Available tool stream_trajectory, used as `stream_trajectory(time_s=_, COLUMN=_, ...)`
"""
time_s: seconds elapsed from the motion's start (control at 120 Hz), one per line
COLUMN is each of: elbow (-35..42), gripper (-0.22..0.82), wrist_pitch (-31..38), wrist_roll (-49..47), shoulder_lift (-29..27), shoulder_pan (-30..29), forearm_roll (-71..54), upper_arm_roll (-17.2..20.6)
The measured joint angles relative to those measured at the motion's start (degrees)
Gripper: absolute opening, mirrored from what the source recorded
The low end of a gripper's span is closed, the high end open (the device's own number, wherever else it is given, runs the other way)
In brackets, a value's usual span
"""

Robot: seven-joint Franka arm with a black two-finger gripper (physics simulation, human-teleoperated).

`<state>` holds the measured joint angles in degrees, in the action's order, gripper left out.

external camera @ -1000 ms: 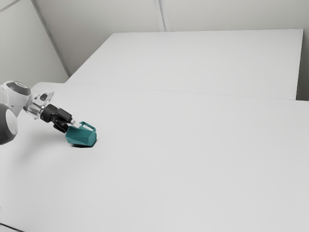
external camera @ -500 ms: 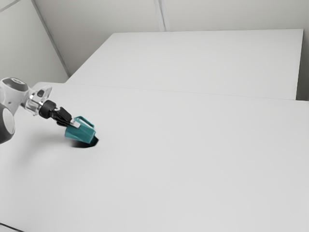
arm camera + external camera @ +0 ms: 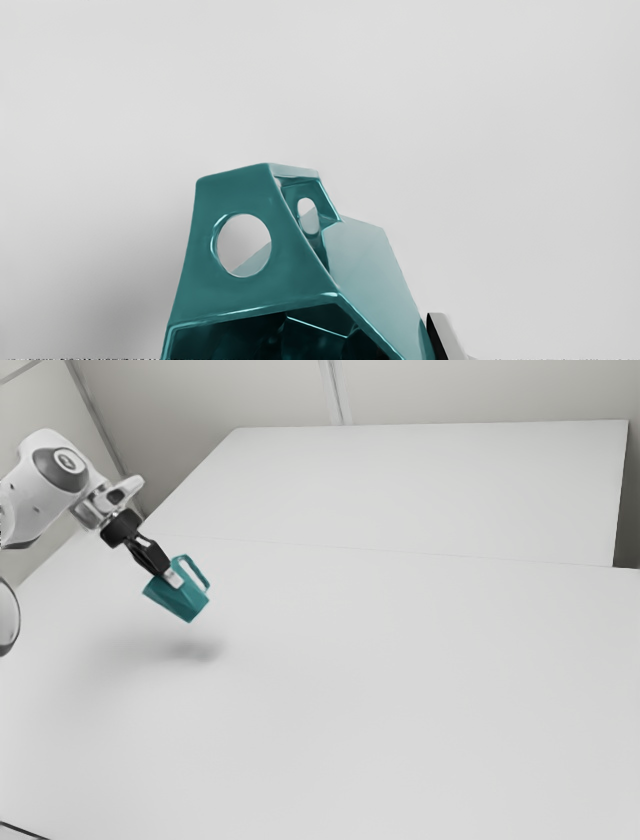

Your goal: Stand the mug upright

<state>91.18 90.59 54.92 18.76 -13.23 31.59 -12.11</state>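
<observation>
One teal, faceted mug (image 3: 178, 596) hangs in the air above the white, smooth surface (image 3: 350, 700), tilted rather than upright, its base end sloping down toward the exterior view's right. Its teal, angular handle (image 3: 230, 195), pierced by a round hole, sits on the mug's upper side, and the wrist view looks partly into its dark mouth. The black two-finger hand (image 3: 173, 577) is closed on the mug, gripping it near the mouth end; in the wrist view a pale fingertip (image 3: 446, 332) lies along the mug's side. The hand slants downward, toward the exterior view's right. Behind it, the white and grey arm (image 3: 42, 475) comes in from that view's left, bending down at the wrist. A soft grey shadow (image 3: 195, 650) lies on the surface below the mug.
</observation>
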Motion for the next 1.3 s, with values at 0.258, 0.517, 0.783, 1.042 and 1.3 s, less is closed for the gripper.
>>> stream_trajectory(time_s=0.258, elbow=4.42, gripper=-0.17, wrist_pitch=11.83, wrist_roll=-8.45, shoulder_lift=-3.5, shoulder_pan=8.76, forearm_roll=-12.98, upper_arm_roll=0.52)
stream_trajectory(time_s=0.517, elbow=12.24, gripper=-0.18, wrist_pitch=22.12, wrist_roll=-19.68, shoulder_lift=-7.21, shoulder_pan=13.57, forearm_roll=-21.29, upper_arm_roll=1.61)
stream_trajectory(time_s=0.783, elbow=17.88, gripper=-0.18, wrist_pitch=28.48, wrist_roll=-31.24, shoulder_lift=-8.66, shoulder_pan=13.9, forearm_roll=-29.38, upper_arm_roll=5.89)
stream_trajectory(time_s=1.042, elbow=21.14, gripper=-0.18, wrist_pitch=32.25, wrist_roll=-39.96, shoulder_lift=-8.2, shoulder_pan=13.98, forearm_roll=-33.07, upper_arm_roll=7.76)
stream_trajectory(time_s=1.3, elbow=21.3, gripper=-0.18, wrist_pitch=34.12, wrist_roll=-45.82, shoulder_lift=-5.72, shoulder_pan=14.06, forearm_roll=-34.39, upper_arm_roll=8.22)
